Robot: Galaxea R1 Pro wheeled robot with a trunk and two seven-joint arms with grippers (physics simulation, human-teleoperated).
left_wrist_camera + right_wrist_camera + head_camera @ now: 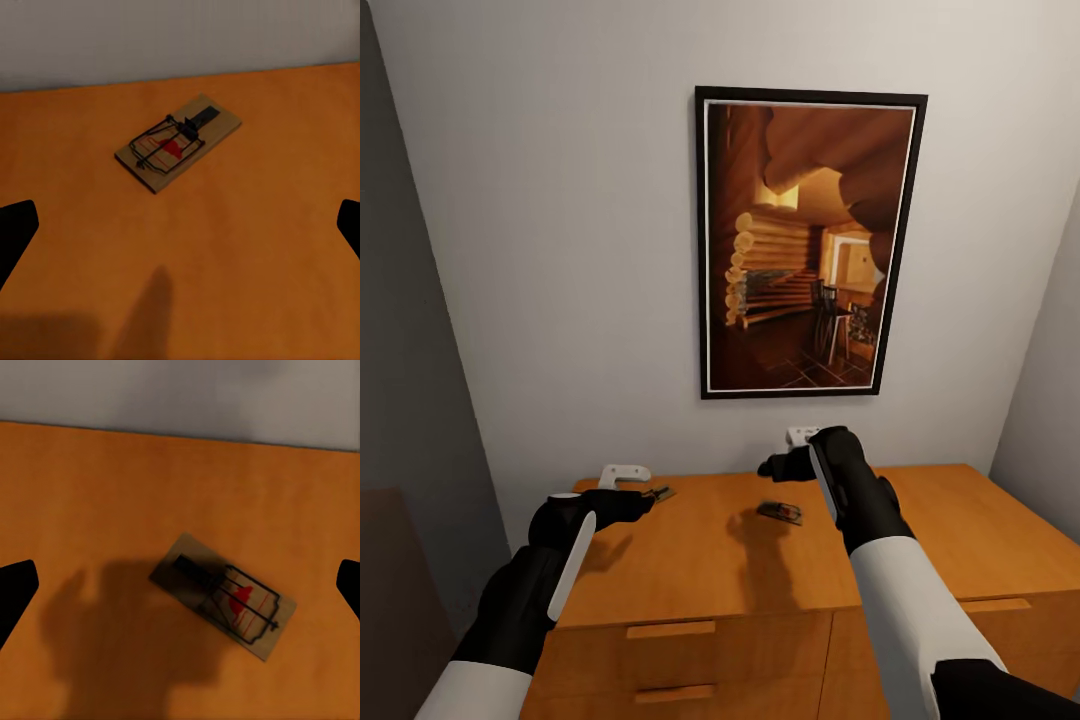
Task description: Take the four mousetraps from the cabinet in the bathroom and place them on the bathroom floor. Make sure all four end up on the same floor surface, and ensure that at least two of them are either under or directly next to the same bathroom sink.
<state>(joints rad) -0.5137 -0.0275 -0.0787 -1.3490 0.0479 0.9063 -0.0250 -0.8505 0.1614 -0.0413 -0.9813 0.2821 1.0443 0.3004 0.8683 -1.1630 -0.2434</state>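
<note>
Your spread left claw (180, 225) and spread right claw (180, 585) each hover over a flat brown wooden mousetrap (178, 142) (223, 595) on the orange-brown wooden cabinet (690, 560), near its back edge.

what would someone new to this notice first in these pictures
Probably the large framed picture of a log cabin interior, hanging on the pale wall above the orange-brown cabinet. Next, the two black grippers, left and right, held over the cabinet top, each open above a small mousetrap: one near the left gripper, another below the right one.

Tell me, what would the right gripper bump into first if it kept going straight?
Probably the mousetrap lying flat on the cabinet top. The open right gripper points at it, though depth is hard to judge.
</note>
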